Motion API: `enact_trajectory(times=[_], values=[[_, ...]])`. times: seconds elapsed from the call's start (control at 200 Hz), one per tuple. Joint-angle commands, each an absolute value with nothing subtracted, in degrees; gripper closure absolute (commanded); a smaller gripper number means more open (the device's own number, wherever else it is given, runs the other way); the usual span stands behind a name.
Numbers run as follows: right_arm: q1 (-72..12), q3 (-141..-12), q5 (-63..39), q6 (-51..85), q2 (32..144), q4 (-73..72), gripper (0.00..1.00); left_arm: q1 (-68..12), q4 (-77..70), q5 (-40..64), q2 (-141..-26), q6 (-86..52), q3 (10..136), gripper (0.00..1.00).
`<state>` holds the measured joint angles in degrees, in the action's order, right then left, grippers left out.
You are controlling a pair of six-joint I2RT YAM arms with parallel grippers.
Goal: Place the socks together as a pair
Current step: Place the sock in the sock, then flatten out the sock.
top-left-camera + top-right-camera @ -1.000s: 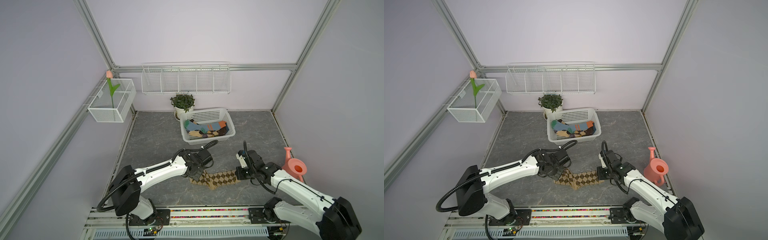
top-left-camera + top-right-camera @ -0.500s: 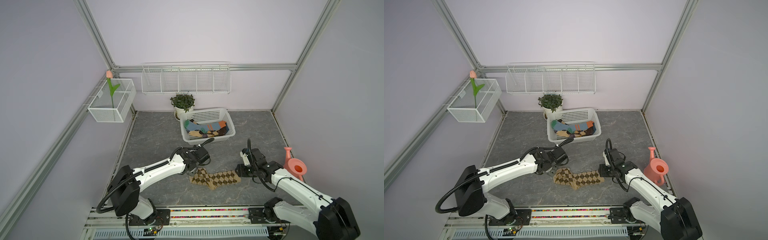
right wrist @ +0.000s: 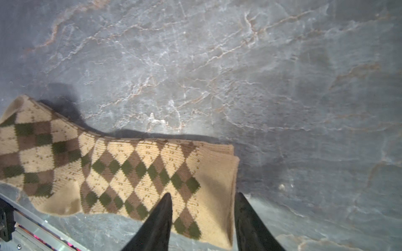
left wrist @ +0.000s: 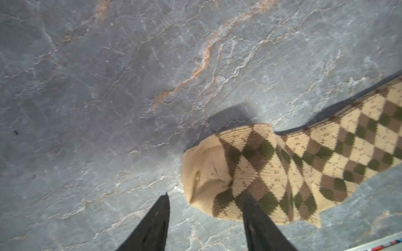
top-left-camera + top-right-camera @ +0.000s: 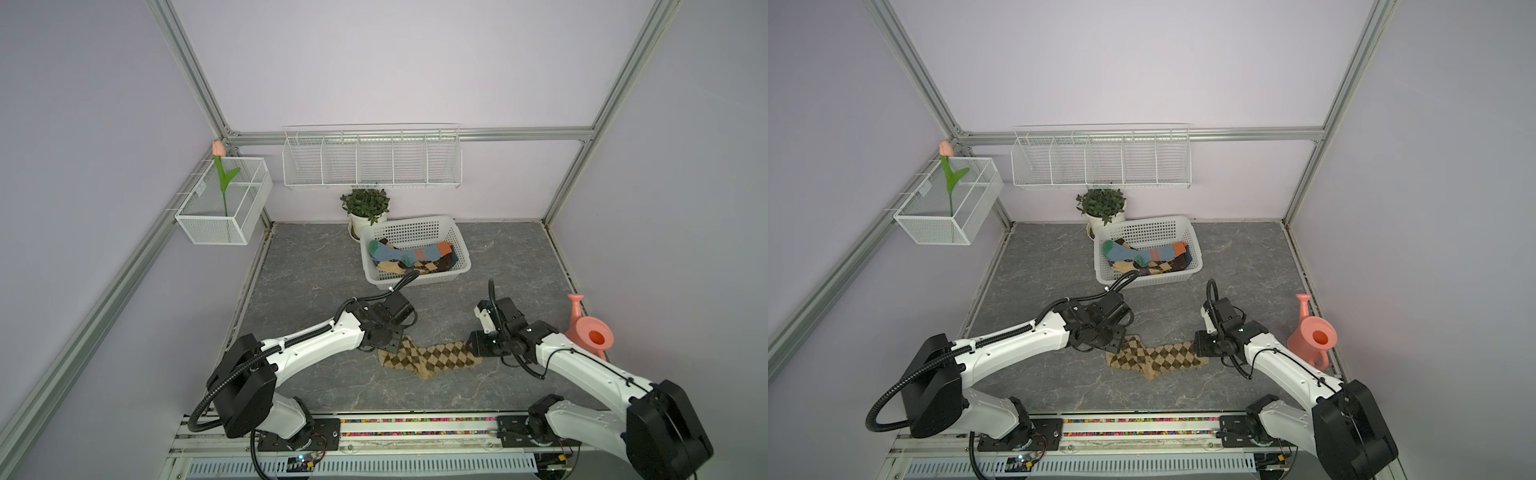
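Tan argyle socks (image 5: 430, 359) (image 5: 1156, 357) lie flat on the grey marble-look table (image 5: 316, 270), nr the front edge, btwn the two grippers. The right wrist view (image 3: 130, 169) shows two cuff layers stacked, so it's a pair, one on the other. Toe end points to the left arm, cuff end to the right arm.

Left gripper (image 4: 206, 194) (image 5: 392, 338) sits at the toe end w/ jaws apart and nothing clamped. One finger is over the toe of the socks (image 4: 293, 173), the other over bare table. Can't tell if either one touches the knit.

Right gripper (image 3: 203, 193) (image 5: 478, 347) is at the cuff end, jaws likewise apart and holding nothing. One finger is over the argyle, the other just past the cuff edge.

Further back stands a white plastic basket (image 5: 415, 232) w/ more socks in it: a blue sock w/ orange stripes (image 5: 415, 253) on top, argyle ones under it. A potted plant (image 5: 365, 203) is just behind the basket. A pink watering can (image 5: 588, 334) stands beside the right arm, apart from the socks. On the back wall hangs a wire shelf (image 5: 372, 162), and on the side wall a mesh box (image 5: 224, 232) w/ a tulip (image 5: 219, 148).
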<state>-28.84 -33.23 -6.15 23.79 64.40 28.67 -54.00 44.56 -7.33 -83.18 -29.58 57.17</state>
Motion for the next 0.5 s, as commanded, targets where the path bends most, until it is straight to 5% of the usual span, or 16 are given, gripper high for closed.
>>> enact_trajectory(times=[0.0, 0.19, 0.495], values=[[-31.1, -37.1, -5.7, 23.3, 60.9, 31.7, 0.54, -53.8, 42.2, -8.9, -77.7, -33.0, 57.8, 0.44], [-37.4, -42.6, -7.3, 24.4, 61.8, 27.9, 0.56, -52.0, 42.4, -18.1, -66.3, -37.6, 52.2, 0.45], [-53.4, -53.3, -3.2, 19.9, 77.3, 22.5, 0.46, -45.3, 36.8, -17.3, -51.9, -40.9, 40.6, 0.45]])
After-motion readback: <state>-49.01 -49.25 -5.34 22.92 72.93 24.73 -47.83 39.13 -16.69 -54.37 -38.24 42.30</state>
